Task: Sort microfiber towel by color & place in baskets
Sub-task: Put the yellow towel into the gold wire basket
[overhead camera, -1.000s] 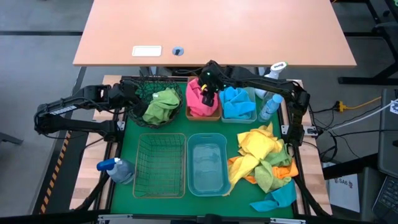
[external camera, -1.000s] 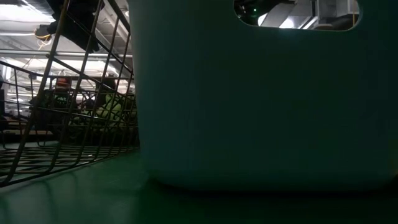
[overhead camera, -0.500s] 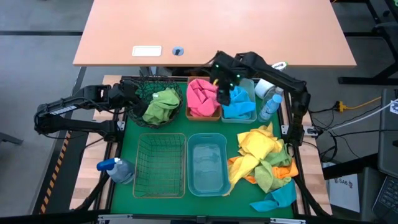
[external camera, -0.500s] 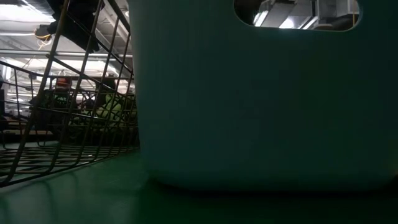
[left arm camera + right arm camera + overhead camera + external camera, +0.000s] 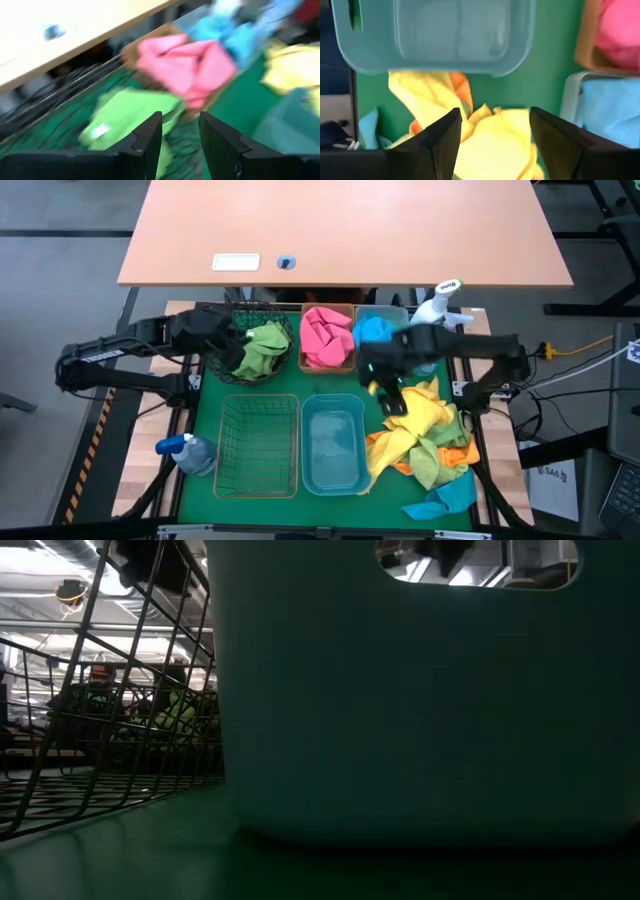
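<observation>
In the high view the dark green mesh basket (image 5: 262, 330) holds a green towel (image 5: 257, 348). The amber bin (image 5: 305, 362) holds a pink towel (image 5: 325, 335), and the blue bin (image 5: 385, 313) a blue towel (image 5: 374, 331). Nearer stand the rectangular wire basket (image 5: 258, 446) and the pale blue bin (image 5: 333, 443). A heap of yellow, orange, green and blue towels (image 5: 425, 435) lies on the mat at the right. My right gripper (image 5: 390, 395) is open over the heap's far left part, above a yellow towel (image 5: 495, 145). My left gripper (image 5: 180, 120) is open over the green towel (image 5: 130, 112).
One spray bottle (image 5: 186, 452) lies left of the wire basket, and another (image 5: 437, 305) stands at the far right by the blue bin. The green mat (image 5: 210, 395) ends at a wooden desk (image 5: 340, 230) on the far side. In the low view the pale blue bin's wall (image 5: 420, 700) blocks most of the scene.
My right gripper has swung from above the pink towel in the amber bin, past the blue bin, and toward the table's near edge to the far left part of the towel heap. My left gripper has shifted a little right, toward the green towel.
</observation>
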